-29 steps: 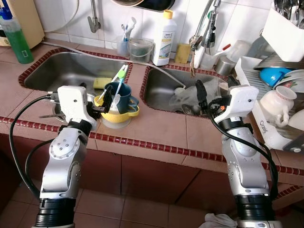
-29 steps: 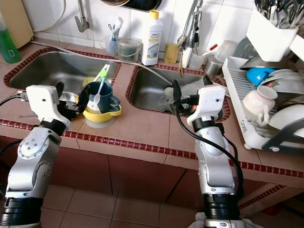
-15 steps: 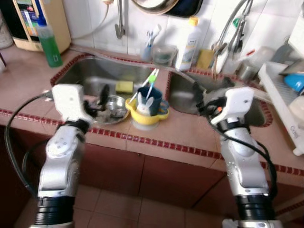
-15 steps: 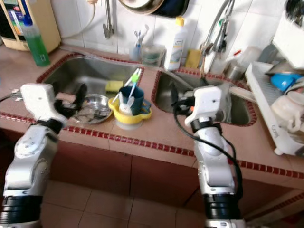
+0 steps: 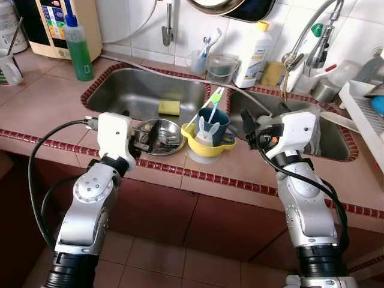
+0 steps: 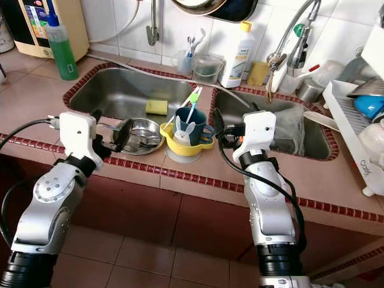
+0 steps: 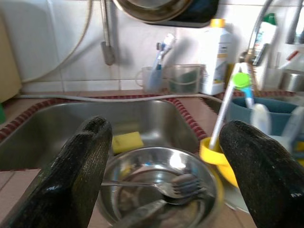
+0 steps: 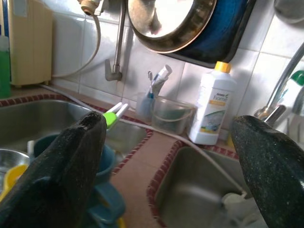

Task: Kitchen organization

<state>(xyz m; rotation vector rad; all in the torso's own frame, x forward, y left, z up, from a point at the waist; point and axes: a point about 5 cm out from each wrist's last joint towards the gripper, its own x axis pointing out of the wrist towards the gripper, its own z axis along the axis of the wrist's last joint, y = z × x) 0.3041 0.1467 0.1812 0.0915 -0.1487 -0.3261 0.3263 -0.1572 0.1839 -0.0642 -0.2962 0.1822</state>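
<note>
A steel bowl (image 5: 161,135) with forks in it rests on the front lip of the left sink (image 5: 129,90). Right of it, on the counter between the sinks, stands a yellow bowl (image 5: 204,147) holding a blue mug (image 5: 211,125) with chopsticks (image 5: 215,97). My left gripper (image 5: 144,137) is open at the steel bowl's near left side; the left wrist view shows that bowl (image 7: 156,190) between and beyond its fingers (image 7: 76,175). My right gripper (image 5: 261,123) is open just right of the mug, above the right sink's edge, with nothing between its fingers (image 8: 66,171).
A yellow sponge (image 5: 169,108) lies in the left sink. A green bottle (image 5: 78,45) stands at the back left, a white bottle (image 5: 255,48) and a cup of toothbrushes (image 5: 198,60) against the wall. A plastic bag lies in the right sink; a dish rack (image 6: 360,126) is far right.
The whole view has swung left and pulled back. My left gripper has gone from the yellow bowl's side to the steel bowl. My right gripper has come from over the right sink to beside the mug.
</note>
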